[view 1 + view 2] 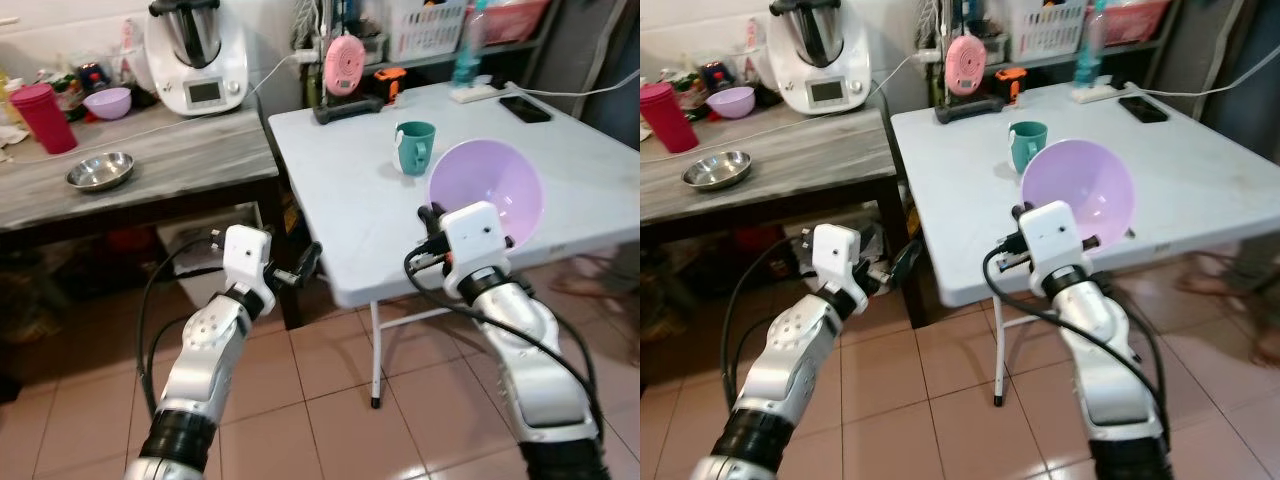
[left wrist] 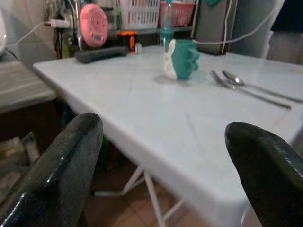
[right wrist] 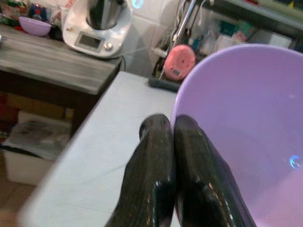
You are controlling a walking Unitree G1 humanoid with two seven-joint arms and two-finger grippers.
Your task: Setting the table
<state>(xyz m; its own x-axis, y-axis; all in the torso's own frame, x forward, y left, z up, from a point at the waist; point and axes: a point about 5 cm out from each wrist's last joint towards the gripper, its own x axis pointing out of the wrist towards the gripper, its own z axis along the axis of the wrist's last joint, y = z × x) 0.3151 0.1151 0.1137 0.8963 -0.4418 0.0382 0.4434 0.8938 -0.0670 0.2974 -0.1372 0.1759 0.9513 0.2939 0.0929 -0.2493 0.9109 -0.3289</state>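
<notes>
Left wrist view: fork and spoon lying on the white table beside the teal mug; hidden behind the bowl in the eye views.
Right wrist view: two black fingers pinching the rim, one inside, one outside.
Purple bowl: smooth lilac plastic, round, tilted with its opening toward the camera, held above the table's near edge, just in front of the mug.
Right gripper: clenched on the bowl's rim, arm raised toward the table.
Left gripper: fingers spread wide, grasping nothing, low beside the table's near-left corner, forearm angled upward.
Grey counter: steel bowl, red cup, white kitchen machine.
</notes>
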